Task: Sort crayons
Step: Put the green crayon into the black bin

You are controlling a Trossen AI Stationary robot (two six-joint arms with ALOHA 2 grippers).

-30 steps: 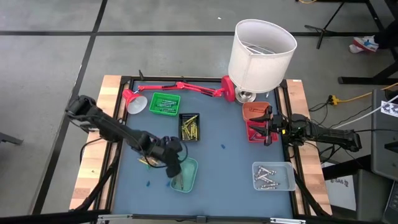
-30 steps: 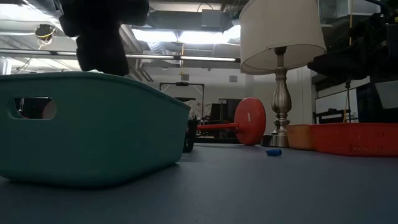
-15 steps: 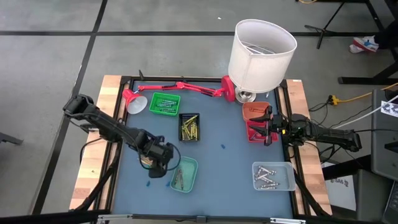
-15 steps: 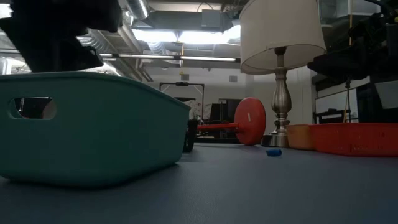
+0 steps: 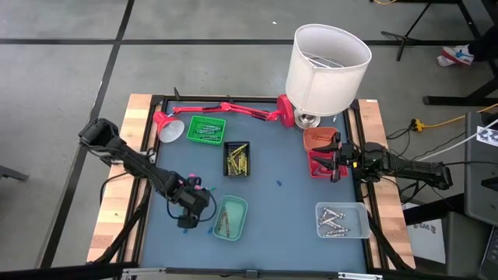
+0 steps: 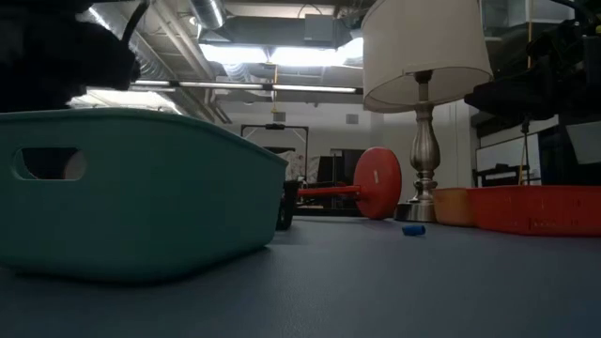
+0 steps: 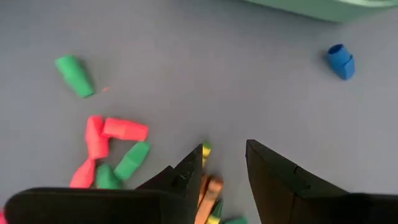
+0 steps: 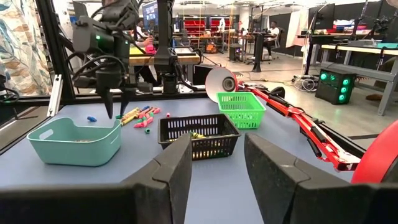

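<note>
Loose crayons point(image 7: 118, 146), red, green and orange, are seen at lower left in the left wrist view, under the left gripper point(image 7: 224, 163), fingers spread and empty. The right gripper point(image 8: 216, 155) is parted, idle. A blue-grey table point(image 5: 272, 206) is shown; a workshop lies behind.

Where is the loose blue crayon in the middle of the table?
In the high view, the blue crayon lies alone on the bare mat, between the black basket and the red tray, untouched by either gripper.
</note>
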